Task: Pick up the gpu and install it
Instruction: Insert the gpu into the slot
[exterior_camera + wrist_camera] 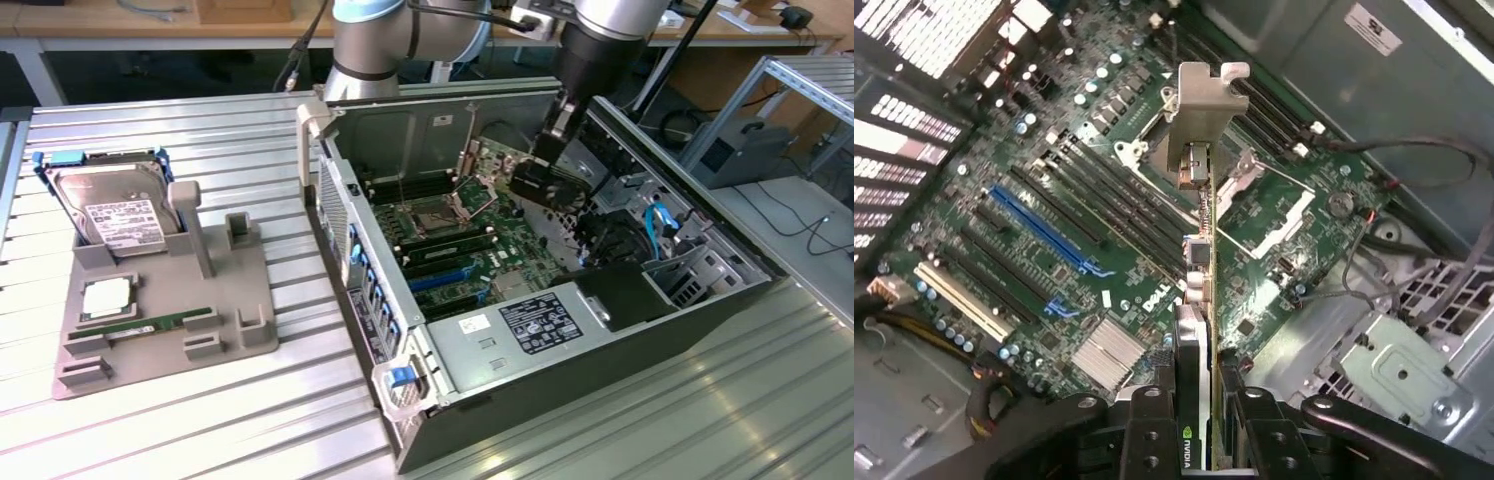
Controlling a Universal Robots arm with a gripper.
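Observation:
My gripper (558, 140) is inside the open computer case (400, 385), shut on the gpu (541, 182). The gpu is a thin black card and hangs above the green motherboard (447, 235) at the case's far side. In the wrist view the gpu (1206, 250) appears edge-on, running away from my gripper (1204, 410) with its silver bracket (1202, 115) at the far end. Black fingers (1154, 425) press on both of its faces. The card floats over the motherboard (1054, 150), well away from the blue expansion slot (1044, 235), and sits in no slot.
A grey holder (200, 340) stands to the exterior view's left of the case. It carries a silver hard drive (114, 210), a green memory stick (147, 325) and a processor chip (107, 297). Loose cables (1414, 230) and a drive cage (687, 270) crowd the case's right side.

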